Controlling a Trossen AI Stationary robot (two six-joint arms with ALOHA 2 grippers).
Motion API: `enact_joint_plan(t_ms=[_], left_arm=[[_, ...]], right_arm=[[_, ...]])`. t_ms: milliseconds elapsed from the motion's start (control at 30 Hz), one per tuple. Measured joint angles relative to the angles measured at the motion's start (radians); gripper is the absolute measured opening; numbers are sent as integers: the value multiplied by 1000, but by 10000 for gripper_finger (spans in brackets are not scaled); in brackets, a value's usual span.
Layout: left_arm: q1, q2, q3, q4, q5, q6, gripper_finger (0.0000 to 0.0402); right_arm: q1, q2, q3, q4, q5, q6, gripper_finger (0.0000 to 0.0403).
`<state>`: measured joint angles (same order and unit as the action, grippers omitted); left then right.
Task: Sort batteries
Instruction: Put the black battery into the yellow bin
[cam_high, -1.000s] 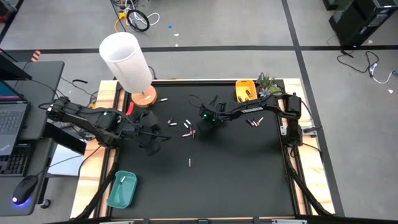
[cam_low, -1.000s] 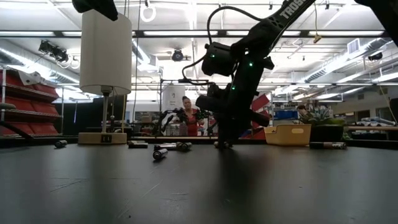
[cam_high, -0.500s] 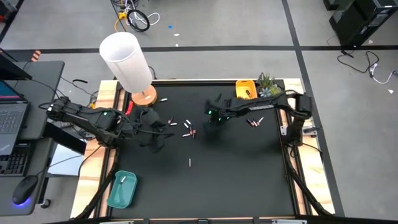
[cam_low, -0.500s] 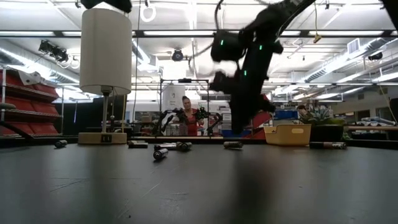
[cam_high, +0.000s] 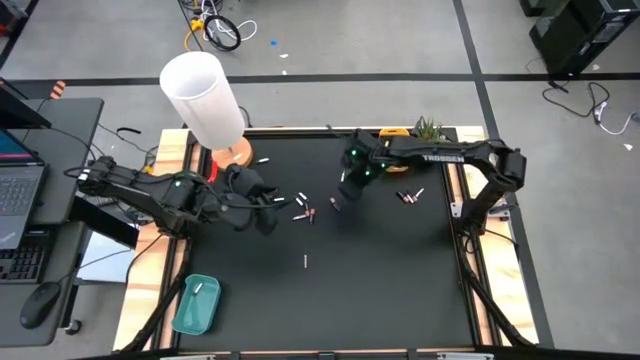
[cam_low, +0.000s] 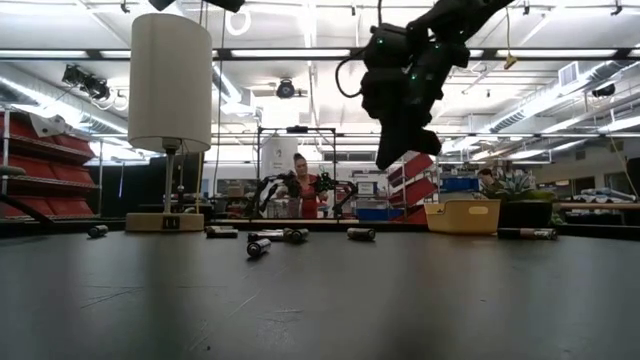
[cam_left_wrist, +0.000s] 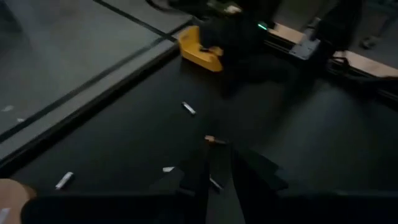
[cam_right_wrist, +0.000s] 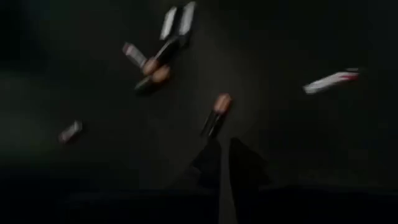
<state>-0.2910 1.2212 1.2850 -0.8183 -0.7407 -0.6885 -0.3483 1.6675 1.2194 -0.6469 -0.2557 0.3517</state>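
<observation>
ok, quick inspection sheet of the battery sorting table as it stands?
Surface: black table, flat.
Job's things: batteries loose mid-table; one white battery in the teal tray; yellow tray at the far edge.
Clutter: lamp, small plant.
End effectors: left end effector over the table near the central batteries; right end effector raised, shut, nothing seen in it.
Cables: coil on the floor.
Surroundings: laptop; person far behind.

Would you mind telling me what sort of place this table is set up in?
Probably a robotics lab or workshop: ceiling strip lights over an open hall, red storage shelving along one side, and a desk with a laptop beside the black table.
</observation>
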Motion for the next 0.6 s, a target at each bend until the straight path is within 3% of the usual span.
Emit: enact_joint_plan(t_ms=[67, 133, 300, 500, 600], left_arm=[[11, 17, 0, 8, -6, -10, 78], [22, 32, 0, 16, -5, -40, 78], [23, 55, 0, 16, 9, -85, 78], [23, 56, 0, 12, 70, -68, 78], [23, 56, 0, 7, 140, -16, 78]], right_arm=[[41, 2, 0, 8, 22, -49, 48], [91, -9, -2, 50, 124, -63, 74], [202, -60, -141, 447, 244, -66, 121], [295, -71, -388, 826, 476, 40, 125], [295, -43, -489, 936, 500, 97, 127]])
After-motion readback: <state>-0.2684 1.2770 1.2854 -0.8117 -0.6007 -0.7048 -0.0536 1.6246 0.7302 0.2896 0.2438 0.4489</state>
